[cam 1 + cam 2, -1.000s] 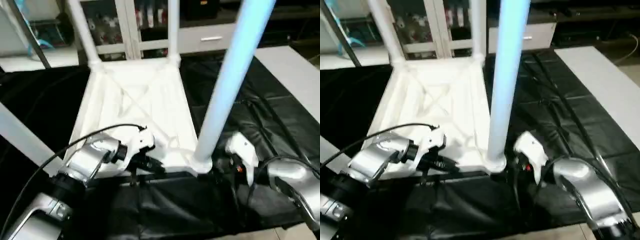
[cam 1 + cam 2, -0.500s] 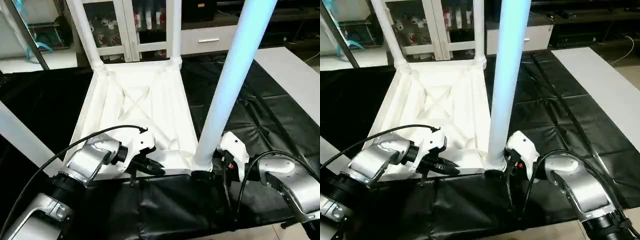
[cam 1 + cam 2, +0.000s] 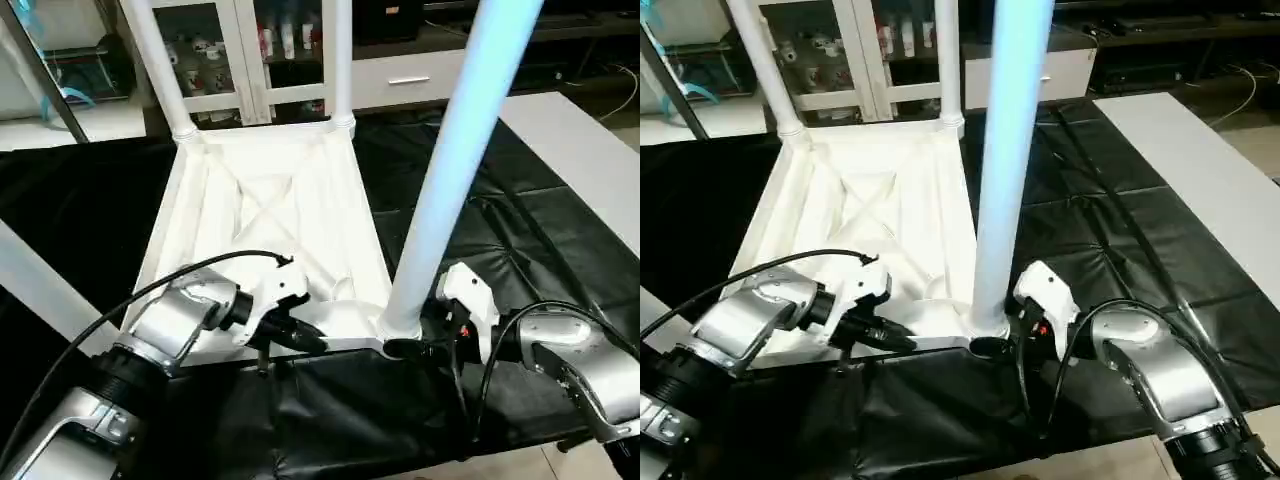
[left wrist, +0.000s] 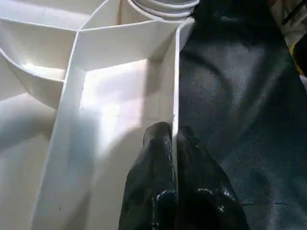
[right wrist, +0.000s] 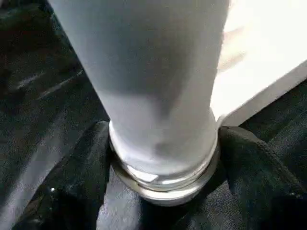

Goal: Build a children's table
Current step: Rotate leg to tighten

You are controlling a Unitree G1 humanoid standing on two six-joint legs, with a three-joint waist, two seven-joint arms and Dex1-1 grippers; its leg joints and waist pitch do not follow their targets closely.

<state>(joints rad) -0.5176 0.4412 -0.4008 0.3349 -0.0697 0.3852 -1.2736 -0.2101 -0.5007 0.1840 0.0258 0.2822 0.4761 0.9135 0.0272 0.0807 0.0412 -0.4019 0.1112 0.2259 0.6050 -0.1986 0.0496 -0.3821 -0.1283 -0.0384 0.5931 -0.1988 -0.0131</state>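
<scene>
Left eye view: upturned white tabletop (image 3: 270, 230) on the black-covered surface (image 3: 520, 240), ribs up, legs standing in its corners, nearest leg (image 3: 440, 190) rising at the near right corner. Left gripper (image 4: 173, 139), jaws closed on the tabletop's thin near rim. Right gripper (image 5: 163, 158) at the base of that leg, jaws on either side of it, touching or not unclear.

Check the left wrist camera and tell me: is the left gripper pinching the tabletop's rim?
Yes, the left gripper is shut on the tabletop rim, one finger either side.
</scene>
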